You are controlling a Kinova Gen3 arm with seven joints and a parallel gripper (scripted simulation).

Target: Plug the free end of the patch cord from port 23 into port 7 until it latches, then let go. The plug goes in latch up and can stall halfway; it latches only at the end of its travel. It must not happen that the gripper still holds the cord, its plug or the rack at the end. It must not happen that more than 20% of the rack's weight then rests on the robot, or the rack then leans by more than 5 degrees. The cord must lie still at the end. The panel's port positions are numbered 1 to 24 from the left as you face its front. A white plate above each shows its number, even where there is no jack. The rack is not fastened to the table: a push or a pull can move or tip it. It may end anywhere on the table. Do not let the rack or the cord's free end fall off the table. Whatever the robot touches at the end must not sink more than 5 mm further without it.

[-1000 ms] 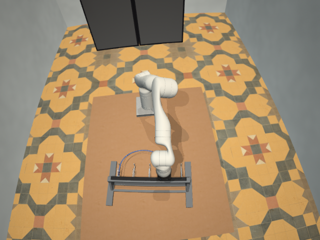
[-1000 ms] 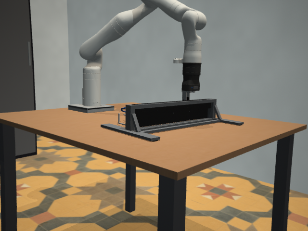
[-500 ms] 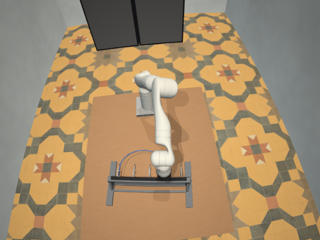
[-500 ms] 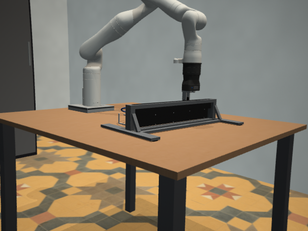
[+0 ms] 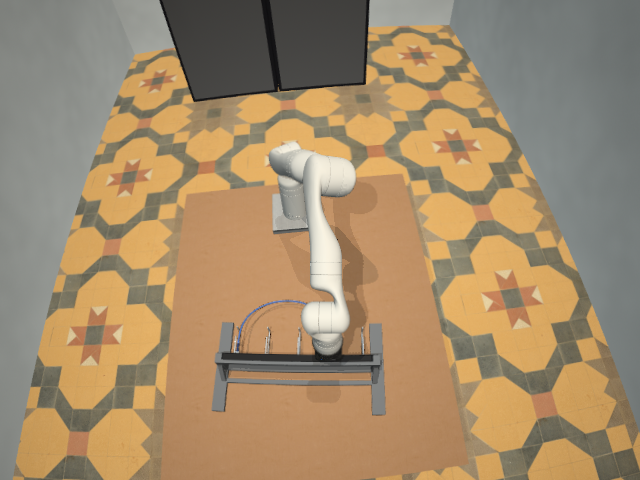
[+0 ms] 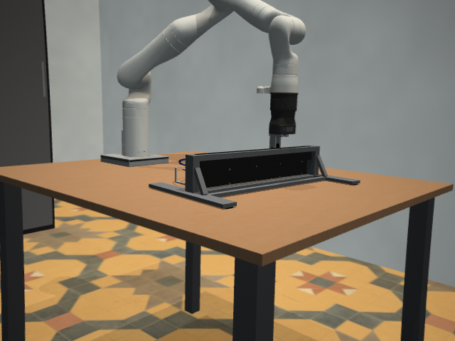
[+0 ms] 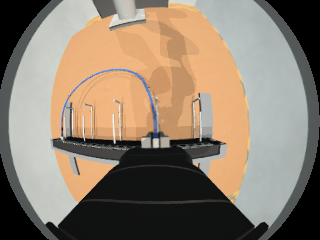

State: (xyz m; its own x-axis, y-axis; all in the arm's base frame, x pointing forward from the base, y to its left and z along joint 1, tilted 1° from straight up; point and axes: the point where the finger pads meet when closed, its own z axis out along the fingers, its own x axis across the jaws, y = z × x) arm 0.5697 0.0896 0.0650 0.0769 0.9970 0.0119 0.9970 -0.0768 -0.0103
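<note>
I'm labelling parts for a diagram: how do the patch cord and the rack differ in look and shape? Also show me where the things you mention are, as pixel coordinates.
The patch cord (image 5: 283, 301) (image 7: 118, 70) is blue, the rack (image 5: 300, 382) (image 6: 253, 151) grey and black. The cord is thin and curved; the rack is a straight-edged frame with flat feet. Both are at the table.

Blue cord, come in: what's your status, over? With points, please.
Gripper (image 6: 275, 145) (image 7: 155, 137) shut on blue cord's (image 5: 285, 301) (image 7: 118, 70) free end, at the rack (image 5: 299, 363) (image 6: 253, 150) (image 7: 100, 152). Latching can't be seen. Metal hooks (image 5: 267, 341) (image 7: 120, 120) stand nearby.

Brown table (image 5: 248, 258) (image 6: 312, 216) (image 7: 100, 55) | on it: grey rack (image 5: 376, 338) (image 6: 190, 195) (image 7: 206, 112), arm's base plate (image 5: 279, 224) (image 6: 110, 158) (image 7: 139, 19)
</note>
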